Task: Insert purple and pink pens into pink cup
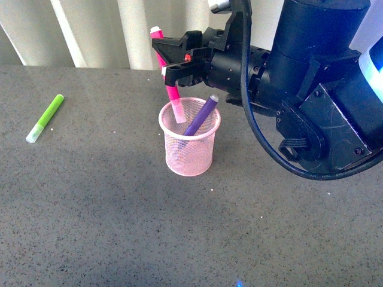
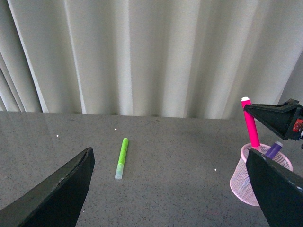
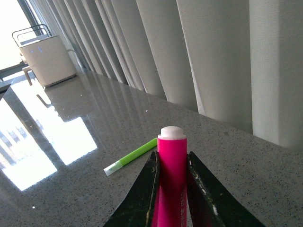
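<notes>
The pink cup (image 1: 190,139) stands mid-table; it also shows in the left wrist view (image 2: 241,179). The purple pen (image 1: 200,116) leans inside it, top end sticking over the rim, also in the left wrist view (image 2: 273,150). My right gripper (image 1: 169,57) is shut on the pink pen (image 1: 169,89) and holds it tilted, its clear-capped lower end inside the cup's mouth. The pink pen also shows in the left wrist view (image 2: 250,123) and between the jaws in the right wrist view (image 3: 170,175). My left gripper (image 2: 175,189) is open and empty, well left of the cup.
A lime-green marker (image 1: 45,118) lies on the grey table (image 1: 108,215) at the far left, also in the left wrist view (image 2: 121,157) and the right wrist view (image 3: 130,156). White curtains (image 1: 108,30) hang behind the table. A white appliance (image 3: 47,59) stands far off.
</notes>
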Tool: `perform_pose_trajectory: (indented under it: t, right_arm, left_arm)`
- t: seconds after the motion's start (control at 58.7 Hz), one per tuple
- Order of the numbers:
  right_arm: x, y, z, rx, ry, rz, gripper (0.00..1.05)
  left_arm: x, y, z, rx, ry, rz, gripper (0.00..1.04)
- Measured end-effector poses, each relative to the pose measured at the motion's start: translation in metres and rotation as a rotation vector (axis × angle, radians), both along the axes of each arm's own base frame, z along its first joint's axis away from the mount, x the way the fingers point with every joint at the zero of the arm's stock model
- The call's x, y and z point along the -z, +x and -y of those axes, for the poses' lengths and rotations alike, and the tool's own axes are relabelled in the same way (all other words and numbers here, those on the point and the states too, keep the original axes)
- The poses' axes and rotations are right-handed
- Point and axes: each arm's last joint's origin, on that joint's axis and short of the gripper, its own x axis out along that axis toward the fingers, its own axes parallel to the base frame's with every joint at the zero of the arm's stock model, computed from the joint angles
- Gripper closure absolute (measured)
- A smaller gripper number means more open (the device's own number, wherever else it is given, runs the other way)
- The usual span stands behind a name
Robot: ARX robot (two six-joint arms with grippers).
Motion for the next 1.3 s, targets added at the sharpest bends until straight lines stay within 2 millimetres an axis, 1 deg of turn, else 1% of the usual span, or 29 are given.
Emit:
perform_pose_trajectory:
  t: [0.051, 0.119, 0.17, 0.188, 0.426, 0.477, 0.545, 0.597, 0.665, 0.801, 0.835, 0.903, 0.938, 0.989, 1.108, 1.125, 1.159, 1.227, 1.295]
  right_arm:
    - [0.001, 0.000, 0.000, 0.000, -0.001, -0.002, 0.77]
    - [0.001, 0.000, 0.000, 0.000, 0.000, -0.003, 0.66]
    - [0.001, 0.001, 0.001, 0.002, 0.002, -0.005, 0.56]
    - [0.001, 0.001, 0.002, 0.002, 0.002, -0.005, 0.54]
    - [0.000, 0.005, 0.011, 0.025, 0.010, -0.006, 0.12]
    - [-0.001, 0.005, 0.014, 0.031, 0.014, -0.005, 0.05]
    - [-0.004, 0.004, 0.018, 0.046, 0.021, 0.003, 0.07]
    - [-0.009, 0.003, 0.023, 0.065, 0.030, 0.013, 0.07]
    - [-0.021, 0.001, 0.032, 0.112, 0.044, 0.031, 0.07]
    - [-0.052, -0.006, 0.059, 0.230, 0.067, 0.076, 0.07]
    - [-0.062, -0.011, 0.070, 0.263, 0.074, 0.092, 0.07]
    - [-0.073, -0.021, 0.087, 0.325, 0.074, 0.098, 0.07]
    - [-0.079, -0.029, 0.099, 0.358, 0.068, 0.108, 0.07]
    - [-0.088, -0.048, 0.120, 0.408, 0.055, 0.122, 0.07]
    - [-0.094, -0.084, 0.155, 0.485, 0.046, 0.115, 0.07]
    - [-0.093, -0.093, 0.162, 0.500, 0.046, 0.108, 0.07]
    - [-0.092, -0.104, 0.172, 0.533, 0.048, 0.092, 0.07]
    - [-0.085, -0.120, 0.184, 0.596, 0.038, 0.054, 0.07]
    - [-0.070, -0.132, 0.194, 0.659, 0.003, -0.025, 0.07]
  left_arm:
    - [0.000, 0.000, 0.000, 0.000, 0.000, 0.000, 0.07]
    - [0.000, 0.000, 0.000, 0.000, 0.000, 0.000, 0.07]
    - [0.000, 0.000, 0.000, 0.000, 0.000, 0.000, 0.07]
    - [0.000, 0.000, 0.000, 0.000, 0.000, 0.000, 0.07]
    - [0.000, 0.000, 0.000, 0.000, 0.000, 0.000, 0.07]
    - [0.000, 0.000, 0.000, 0.000, 0.000, 0.000, 0.07]
    - [0.000, 0.000, 0.000, 0.000, 0.000, 0.000, 0.07]
    - [0.000, 0.000, 0.000, 0.000, 0.000, 0.000, 0.07]
    - [0.000, 0.000, 0.000, 0.000, 0.000, 0.000, 0.07]
    - [0.000, 0.000, 0.000, 0.000, 0.000, 0.000, 0.07]
    - [0.000, 0.000, 0.000, 0.000, 0.000, 0.000, 0.07]
    - [0.000, 0.000, 0.000, 0.000, 0.000, 0.000, 0.07]
    - [0.000, 0.000, 0.000, 0.000, 0.000, 0.000, 0.07]
    - [0.000, 0.000, 0.000, 0.000, 0.000, 0.000, 0.07]
    - [0.000, 0.000, 0.000, 0.000, 0.000, 0.000, 0.07]
    - [0.000, 0.000, 0.000, 0.000, 0.000, 0.000, 0.07]
    - [0.000, 0.000, 0.000, 0.000, 0.000, 0.000, 0.07]
    - [0.000, 0.000, 0.000, 0.000, 0.000, 0.000, 0.07]
    - [0.000, 0.000, 0.000, 0.000, 0.000, 0.000, 0.07]
